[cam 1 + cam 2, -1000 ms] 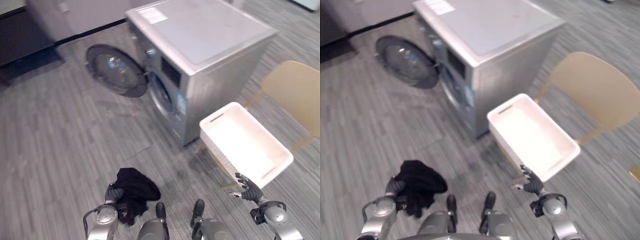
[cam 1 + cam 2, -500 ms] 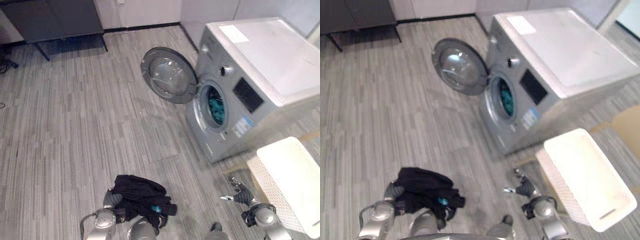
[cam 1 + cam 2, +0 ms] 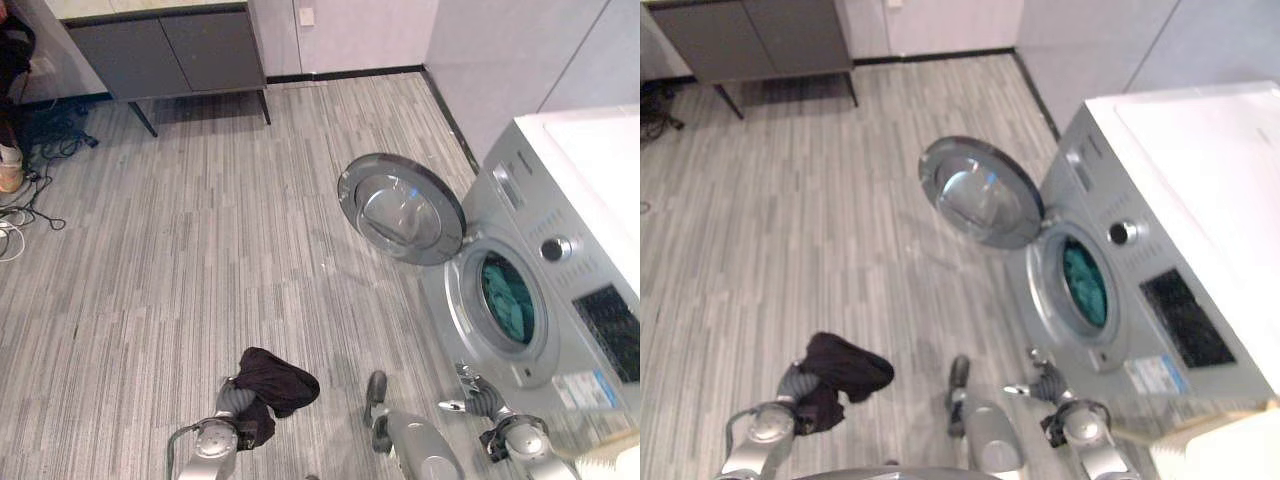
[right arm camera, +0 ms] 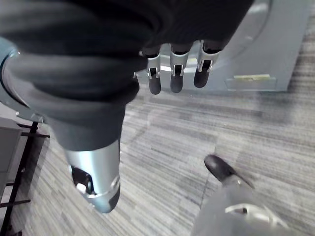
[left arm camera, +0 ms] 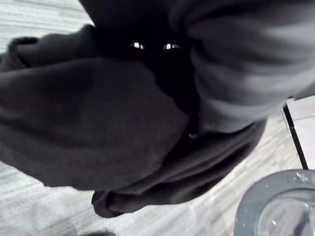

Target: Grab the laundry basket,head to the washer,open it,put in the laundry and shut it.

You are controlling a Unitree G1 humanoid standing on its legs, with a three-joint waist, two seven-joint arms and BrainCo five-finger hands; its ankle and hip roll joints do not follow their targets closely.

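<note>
1. Here the left hand (image 3: pixel 232 402) grips a black garment (image 3: pixel 272 380), fingers buried in the cloth; it hangs above the floor (image 3: pixel 180 260).
2. Right hand (image 4: pixel 172 69) holds nothing, fingers loosely straight, near the washer (image 3: pixel 560 290).
3. Washer door (image 3: pixel 400 208) stands open; teal laundry (image 3: pixel 507 300) lies in the drum.

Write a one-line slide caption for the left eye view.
Left hand holds a black garment before the open washer, teal laundry already in its drum.

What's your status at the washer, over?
Left hand grips dark laundry. Right hand open, empty. Washer door open, teal cloth inside.
</note>
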